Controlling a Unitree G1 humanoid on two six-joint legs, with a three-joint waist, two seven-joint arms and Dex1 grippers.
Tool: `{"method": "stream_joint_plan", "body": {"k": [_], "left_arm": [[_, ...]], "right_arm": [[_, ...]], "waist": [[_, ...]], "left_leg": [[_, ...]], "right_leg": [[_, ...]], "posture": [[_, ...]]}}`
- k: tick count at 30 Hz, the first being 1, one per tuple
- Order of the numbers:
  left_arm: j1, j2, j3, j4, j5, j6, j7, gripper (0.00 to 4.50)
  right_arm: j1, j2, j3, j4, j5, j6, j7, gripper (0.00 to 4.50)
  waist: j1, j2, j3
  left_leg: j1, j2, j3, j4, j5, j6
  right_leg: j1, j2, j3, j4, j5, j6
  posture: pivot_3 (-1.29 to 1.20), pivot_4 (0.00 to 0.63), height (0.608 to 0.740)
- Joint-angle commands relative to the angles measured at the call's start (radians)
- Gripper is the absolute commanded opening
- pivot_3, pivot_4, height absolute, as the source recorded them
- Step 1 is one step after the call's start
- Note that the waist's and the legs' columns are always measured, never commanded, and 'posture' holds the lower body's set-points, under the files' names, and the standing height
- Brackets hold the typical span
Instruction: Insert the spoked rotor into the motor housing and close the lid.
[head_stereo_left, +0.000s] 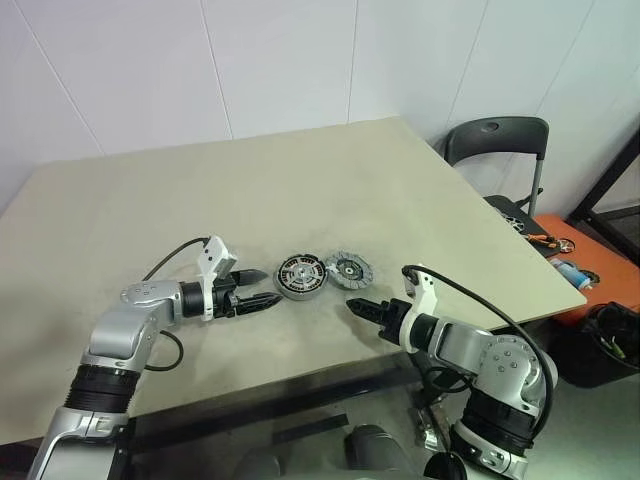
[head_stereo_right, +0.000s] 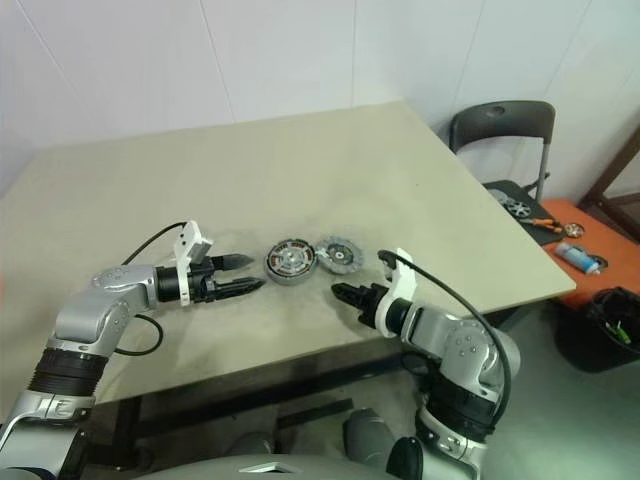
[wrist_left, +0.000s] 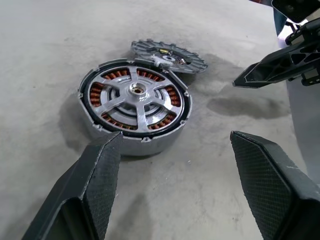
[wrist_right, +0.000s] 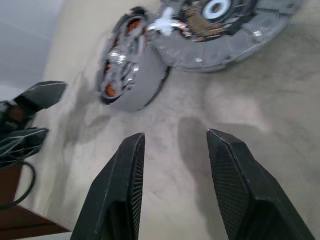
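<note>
Lying between both hands, motor housing (head_stereo_left: 300, 277) sits nearer left hand (head_stereo_left: 262, 288).

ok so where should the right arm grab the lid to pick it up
By its toothed outer rim, on the side facing away from the motor housing. The lid lies nearly flat on the table, one edge resting against the housing, so that side is blocked. The right gripper, jaws open, probably has to come in low from the free near edge.

You cannot see the far rim of the flat light-grey round metal lid (wrist_right: 220, 30): the right wrist view's edge cuts it off. The squat silver-grey motor housing (wrist_left: 134, 105) overlaps the lid's near edge in the left wrist view.
</note>
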Motion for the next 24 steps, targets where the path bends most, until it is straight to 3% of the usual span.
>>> {"method": "stream_joint_plan", "body": {"k": [1,4,8,18,24], "left_arm": [[-0.004,0.019,0.015,0.002,0.000,-0.011,-0.008,3.64],[-0.005,0.021,0.016,0.026,0.004,-0.028,-0.018,3.64],[-0.008,0.019,0.006,0.077,0.019,-0.072,-0.036,3.64],[-0.010,-0.002,-0.003,0.267,0.074,-0.238,-0.106,3.64],[-0.022,-0.011,0.002,0.307,0.088,-0.274,-0.127,3.64]], "right_arm": [[-0.008,0.079,-0.085,0.040,0.044,0.009,0.004,2.04],[-0.063,0.154,-0.203,0.110,0.066,0.017,-0.040,2.04],[-0.108,0.195,-0.266,0.172,0.125,-0.068,-0.118,2.04],[-0.134,0.249,-0.244,0.278,0.276,-0.232,-0.282,2.04],[-0.104,0.227,-0.234,0.243,0.427,-0.199,-0.371,2.04]], "waist": [[0.000,0.000,0.000],[0.001,0.000,0.000],[0.002,0.000,0.000],[0.000,0.001,0.000],[0.001,0.000,0.000]], "left_leg": [[0.000,0.000,0.000,0.000,0.000,0.000],[-0.001,0.000,0.000,0.000,0.000,0.000],[0.000,0.000,0.000,0.001,0.000,0.000],[-0.001,0.000,0.000,-0.002,0.000,0.001],[-0.001,0.000,0.000,-0.001,-0.001,0.001]], "right_leg": [[0.000,0.000,0.000,0.000,0.000,0.000],[0.000,0.000,0.000,-0.001,0.000,0.000],[0.000,0.000,0.000,0.000,0.000,0.000],[-0.001,0.000,0.000,-0.001,0.001,0.001],[-0.001,0.000,0.000,-0.001,0.001,0.001]], "posture": [[0.00,0.000,0.740],[0.00,0.000,0.740],[0.00,0.000,0.740],[0.00,0.000,0.740],[0.00,0.000,0.740]]}}
